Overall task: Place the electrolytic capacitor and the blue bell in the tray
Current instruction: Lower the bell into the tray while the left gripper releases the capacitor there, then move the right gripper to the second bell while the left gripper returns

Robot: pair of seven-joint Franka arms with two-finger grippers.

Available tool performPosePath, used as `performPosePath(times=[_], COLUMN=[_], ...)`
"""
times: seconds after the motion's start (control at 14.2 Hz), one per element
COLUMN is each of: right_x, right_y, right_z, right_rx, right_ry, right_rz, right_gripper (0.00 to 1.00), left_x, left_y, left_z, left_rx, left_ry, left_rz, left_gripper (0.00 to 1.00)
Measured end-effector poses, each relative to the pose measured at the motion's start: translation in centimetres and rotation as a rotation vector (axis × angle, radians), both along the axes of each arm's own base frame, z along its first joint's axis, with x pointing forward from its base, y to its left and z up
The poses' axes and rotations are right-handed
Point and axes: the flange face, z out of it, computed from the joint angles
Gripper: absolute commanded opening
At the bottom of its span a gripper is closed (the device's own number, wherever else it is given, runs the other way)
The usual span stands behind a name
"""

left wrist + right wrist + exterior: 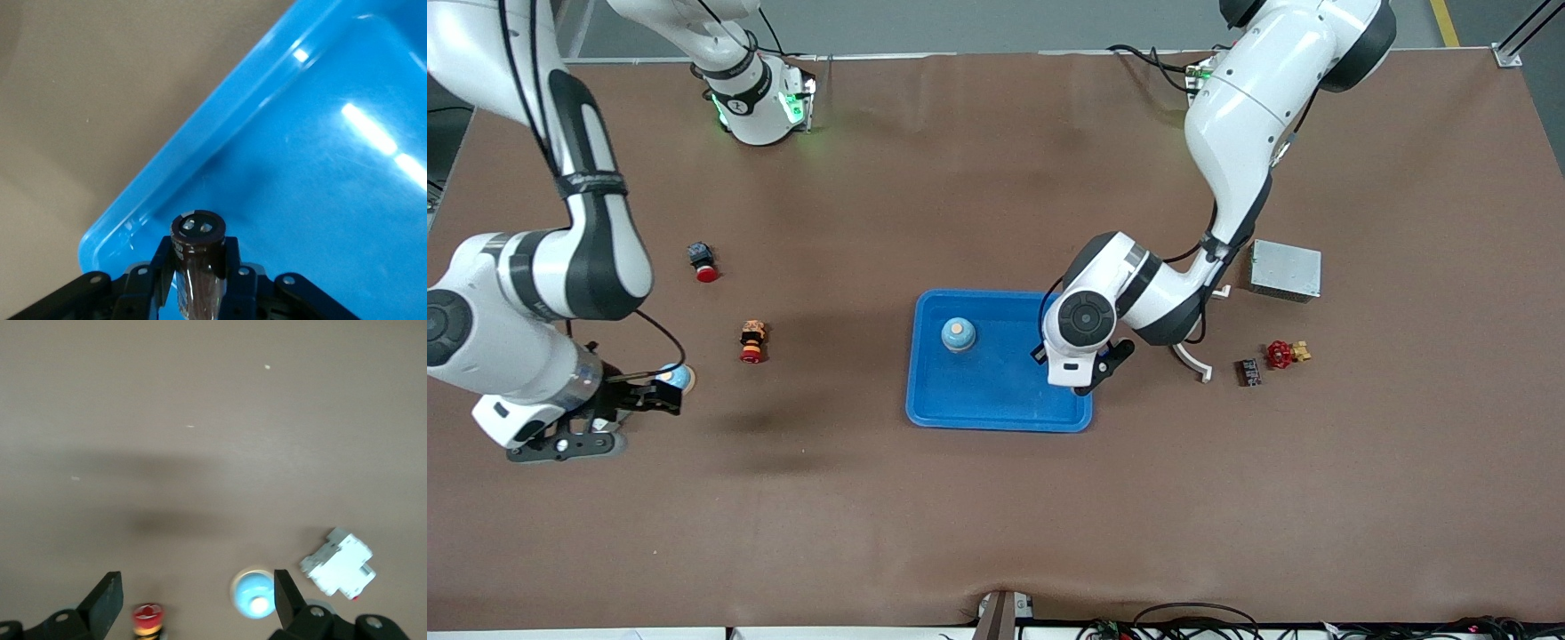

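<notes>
We hold the capacitor [197, 263] clamped in the left gripper [199, 267], just above a corner of the tray [220, 127]. Next: lower and release. The bell [958, 334] already sits in the tray. The right gripper [197, 603] moves, fingers apart, over bare table.

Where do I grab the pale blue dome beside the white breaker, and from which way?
From above, fingers across the widest, lowest part of the pale blue dome: it is round, its top slopes away. It sits off-centre beneath the open right gripper, so centre first.
</notes>
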Motion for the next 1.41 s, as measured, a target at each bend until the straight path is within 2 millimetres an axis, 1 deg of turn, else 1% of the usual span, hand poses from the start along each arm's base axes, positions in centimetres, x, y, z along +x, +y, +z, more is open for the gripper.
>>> performPosePath(times=[0.14, 0.21, 0.35, 0.42, 0.49, 0.57, 0.64, 0.71, 0.92, 1.06, 1.13, 1.27, 1.41], right_x=[-1.3, -2.0, -3.6, -4.5, -5.3, -6.1, -6.6, -7.0, -7.9, -8.6, -8.9, -9.4, -9.6], right_y=[-3.7, -5.0, -6.3, -6.5, -6.5, -6.4, -6.2, -6.1, -5.8, -5.6, -5.6, -5.5, -5.5], right_z=[-3.4, -5.0, -8.1, -9.6, -11.1, -12.3, -13.1, -13.6, -14.7, -15.4, -15.8, -16.2, -16.5], right_rx=[0.008, 0.009, 0.007, 0.004, 0.002, 0.003, 0.005, 0.007, 0.013, 0.016, 0.017, 0.019, 0.020], right_ry=[-0.007, -0.008, -0.021, -0.037, -0.048, -0.046, -0.037, -0.027, -0.001, 0.018, 0.026, 0.039, 0.046], right_rz=[0.025, 0.027, 0.027, 0.025, 0.024, 0.024, 0.025, 0.026, 0.029, 0.031, 0.033, 0.034, 0.035], right_gripper=[1.00, 1.00, 1.00, 1.00, 1.00, 1.00, 1.00, 1.00, 1.00, 1.00, 1.00, 1.00, 1.00], left_x=[-0.3, -0.4, -0.6, -0.7, -0.8, -0.8, -0.7, -0.7, -0.5, 0.1, 0.4, 1.0, 1.1], left_y=[0.0, -0.1, -0.4, -0.5, -0.6, -0.6, -0.6, -0.5, -0.4, 0.0, 0.3, 1.1, 2.9], left_z=[-1.0, -1.3, -1.3, -1.2, -1.3, -1.3, -1.3, -1.3, -1.1, -0.2, 0.9, 4.0, 7.2], left_rx=[0.010, 0.012, 0.012, 0.012, 0.013, 0.013, 0.015, 0.020, 0.024, 0.025, 0.028, 0.047, 0.096], left_ry=[0.012, 0.015, 0.014, 0.014, 0.014, 0.014, 0.012, 0.007, 0.000, -0.005, -0.008, -0.008, 0.019], left_rz=[0.004, 0.003, 0.000, -0.002, -0.003, -0.003, -0.005, -0.010, -0.011, -0.004, 0.000, 0.001, -0.074], left_gripper=[0.00, 0.00, 0.00, 0.17, 0.44, 0.64, 0.84, 1.00, 1.00, 1.00, 1.00, 1.00, 1.00])
